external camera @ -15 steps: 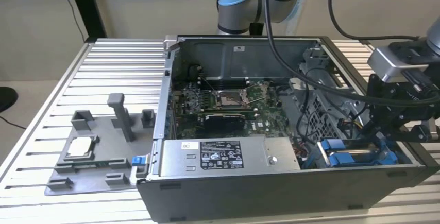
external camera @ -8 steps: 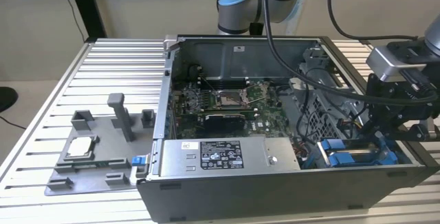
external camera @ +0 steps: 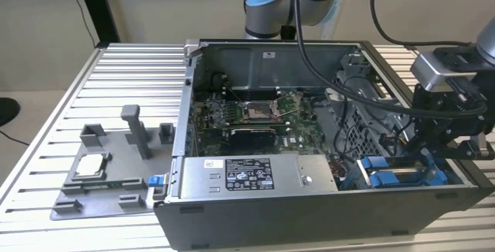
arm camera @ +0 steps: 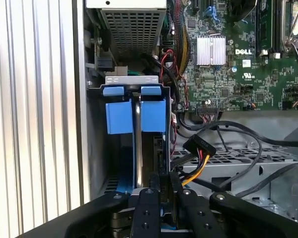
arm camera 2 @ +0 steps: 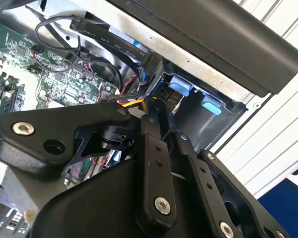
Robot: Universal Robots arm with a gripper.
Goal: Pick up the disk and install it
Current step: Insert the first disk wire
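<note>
First wrist view: the gripper (arm camera: 160,186) is seen closed on the end of the disk (arm camera: 137,144), which is held on edge, already sunk into the bay (arm camera: 97,148) at the computer case's (external camera: 309,211) corner. Pickup is judged done; whether seating is complete cannot be told.

Even, soft indoor light fills the exterior view, and we see pale sheen along the ribs of the counter (external camera: 116,78). Inside the open computer case (external camera: 309,217) the floor falls into shadow. In both wrist views the black gripper (arm camera: 161,198) looms close and soft-edged, while the circuit board (arm camera: 248,74) beyond reads sharp, its heatsink glaring white.
</note>
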